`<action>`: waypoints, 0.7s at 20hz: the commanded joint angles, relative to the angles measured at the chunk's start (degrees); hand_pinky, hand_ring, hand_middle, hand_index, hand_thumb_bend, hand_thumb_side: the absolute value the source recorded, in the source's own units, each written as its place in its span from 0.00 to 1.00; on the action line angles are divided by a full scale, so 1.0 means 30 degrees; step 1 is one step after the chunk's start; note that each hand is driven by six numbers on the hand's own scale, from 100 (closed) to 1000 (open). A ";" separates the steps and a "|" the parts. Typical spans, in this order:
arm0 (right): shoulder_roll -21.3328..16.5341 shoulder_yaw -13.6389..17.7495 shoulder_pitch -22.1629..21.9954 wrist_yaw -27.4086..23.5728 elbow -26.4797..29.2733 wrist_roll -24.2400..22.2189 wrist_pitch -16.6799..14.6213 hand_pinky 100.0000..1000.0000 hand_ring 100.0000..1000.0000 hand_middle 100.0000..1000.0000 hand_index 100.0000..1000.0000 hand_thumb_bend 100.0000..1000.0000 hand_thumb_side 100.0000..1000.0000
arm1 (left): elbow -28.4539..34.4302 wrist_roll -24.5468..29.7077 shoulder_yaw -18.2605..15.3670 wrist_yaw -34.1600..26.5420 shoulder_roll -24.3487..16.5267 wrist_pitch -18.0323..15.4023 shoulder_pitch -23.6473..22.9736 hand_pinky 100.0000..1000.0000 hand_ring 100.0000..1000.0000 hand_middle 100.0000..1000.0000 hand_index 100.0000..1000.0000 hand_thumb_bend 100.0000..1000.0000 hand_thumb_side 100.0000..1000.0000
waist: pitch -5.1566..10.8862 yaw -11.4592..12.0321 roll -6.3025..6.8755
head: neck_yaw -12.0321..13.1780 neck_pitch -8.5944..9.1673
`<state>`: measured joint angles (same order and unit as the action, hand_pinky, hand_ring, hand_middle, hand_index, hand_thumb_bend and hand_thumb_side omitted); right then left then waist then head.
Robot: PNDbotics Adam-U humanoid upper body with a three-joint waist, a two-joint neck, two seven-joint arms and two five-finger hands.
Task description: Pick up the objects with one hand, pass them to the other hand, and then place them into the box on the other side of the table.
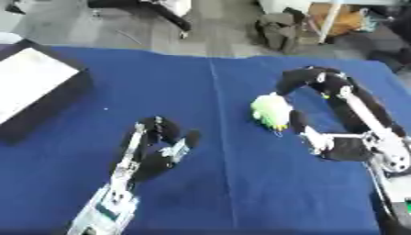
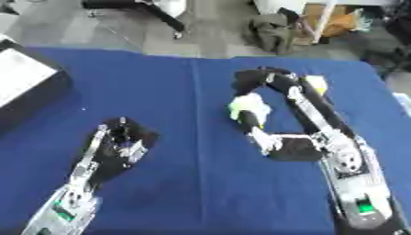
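Hovering above green object [image 1: 270, 111]: right robot hand [image 1: 321, 114], mid-cloth; left robot hand [image 1: 157, 147] relaxed apart.

A deep blue cloth [image 1: 224, 183] is spread over the surface. The box [image 1: 36, 98] is black with a white inside. The object [image 1: 270, 111] is pale yellow-green and white.

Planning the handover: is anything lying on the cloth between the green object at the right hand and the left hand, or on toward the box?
Nothing visible does. The green object sits at the right hand; bare blue cloth runs to the left hand and on to the box at the left edge.
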<state>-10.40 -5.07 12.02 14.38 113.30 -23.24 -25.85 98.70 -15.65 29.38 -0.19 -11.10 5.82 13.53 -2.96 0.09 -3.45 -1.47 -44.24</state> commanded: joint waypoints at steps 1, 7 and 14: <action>-0.0538 -0.0066 0.0083 -0.0149 0.0201 -0.0027 -0.0079 0.71 0.62 0.64 0.82 0.00 0.40 | 0.0419 0.0006 -0.0051 0.0103 0.0233 0.0029 0.0239 0.51 0.36 0.37 0.44 0.59 0.44 | 0.0304 0.0001 0.0132 | -0.0069 0.0042; -0.0778 0.0111 -0.0025 0.0021 0.0073 0.0086 -0.0051 0.71 0.62 0.64 0.83 0.00 0.40 | 0.0509 0.0004 -0.0094 0.0022 0.0403 0.0080 0.0232 0.51 0.36 0.37 0.44 0.59 0.44 | 0.0466 -0.0013 0.0309 | -0.0302 0.0042; -0.2748 0.1487 -0.0610 0.1317 -0.0270 0.1256 0.0302 0.72 0.67 0.71 0.89 0.00 0.34 | 0.0492 0.0085 -0.0030 0.0006 0.0410 0.0124 0.0134 0.51 0.36 0.36 0.44 0.59 0.45 | 0.0527 -0.0015 0.0352 | -0.0713 0.0042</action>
<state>-16.08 -1.84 9.81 17.35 112.22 -20.35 -25.15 98.86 -15.56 29.37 -0.22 -10.06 6.17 13.52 -1.95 0.06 -2.52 -3.28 -44.24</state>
